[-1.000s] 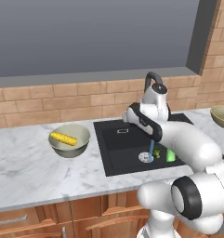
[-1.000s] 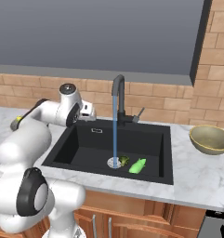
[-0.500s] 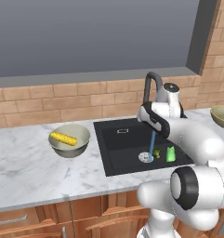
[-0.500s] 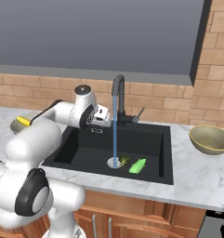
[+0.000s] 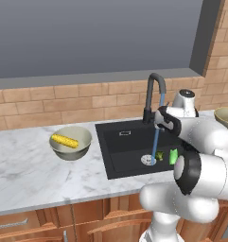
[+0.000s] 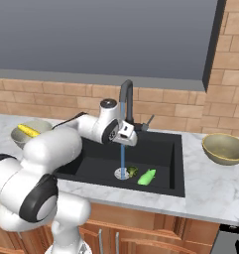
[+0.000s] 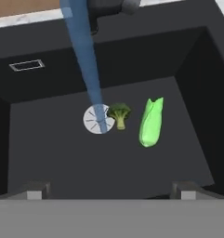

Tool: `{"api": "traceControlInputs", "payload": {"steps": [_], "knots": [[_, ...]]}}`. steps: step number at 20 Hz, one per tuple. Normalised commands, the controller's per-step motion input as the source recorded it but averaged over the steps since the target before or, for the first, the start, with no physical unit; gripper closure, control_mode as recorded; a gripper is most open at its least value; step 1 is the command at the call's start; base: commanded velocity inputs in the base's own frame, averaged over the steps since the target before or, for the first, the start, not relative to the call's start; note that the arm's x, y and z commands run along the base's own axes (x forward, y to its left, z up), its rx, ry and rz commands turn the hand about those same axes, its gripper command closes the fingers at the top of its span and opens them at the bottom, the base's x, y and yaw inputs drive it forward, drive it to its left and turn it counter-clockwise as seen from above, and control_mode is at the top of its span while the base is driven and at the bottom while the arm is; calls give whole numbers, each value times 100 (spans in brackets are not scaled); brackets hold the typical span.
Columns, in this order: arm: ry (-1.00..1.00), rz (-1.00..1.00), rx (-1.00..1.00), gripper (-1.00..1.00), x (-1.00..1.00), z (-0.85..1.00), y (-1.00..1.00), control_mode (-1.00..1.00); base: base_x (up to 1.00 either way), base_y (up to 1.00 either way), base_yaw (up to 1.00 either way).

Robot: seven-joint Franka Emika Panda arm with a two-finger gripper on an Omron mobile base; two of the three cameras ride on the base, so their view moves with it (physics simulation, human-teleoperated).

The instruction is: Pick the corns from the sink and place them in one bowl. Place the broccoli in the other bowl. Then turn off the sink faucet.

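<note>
The claw [image 7: 111, 188] is held spread and empty above the sink [image 7: 48, 162], beside the black faucet [image 6: 126, 101], whose blue water stream [image 7: 88, 65] falls onto the silver drain [image 7: 98, 119]. In the hand view, the broccoli [image 7: 119, 113] is seen touching the drain, the green corn [image 7: 151, 122] just beside it. In the left base view, the yellow corn [image 5: 64, 140] is shown in the pale bowl [image 5: 72, 150] on the marble table [image 5: 30, 175]; in the right base view, the olive-tan bowl [image 6: 225, 149] is shown.
</note>
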Motion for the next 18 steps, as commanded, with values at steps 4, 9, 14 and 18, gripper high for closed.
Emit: {"api": "traceControlInputs", "payload": {"steps": [4,9,14,18], "knots": [[10,-5,0,-100,0,-30,-53,-100,0,0,0],[13,-3,0,-100,0,-34,-45,-100,0,0,0],[15,0,0,-100,0,-36,-23,-100,0,0,0],[19,-1,0,-100,0,-43,-9,-100,0,0,0]]}}
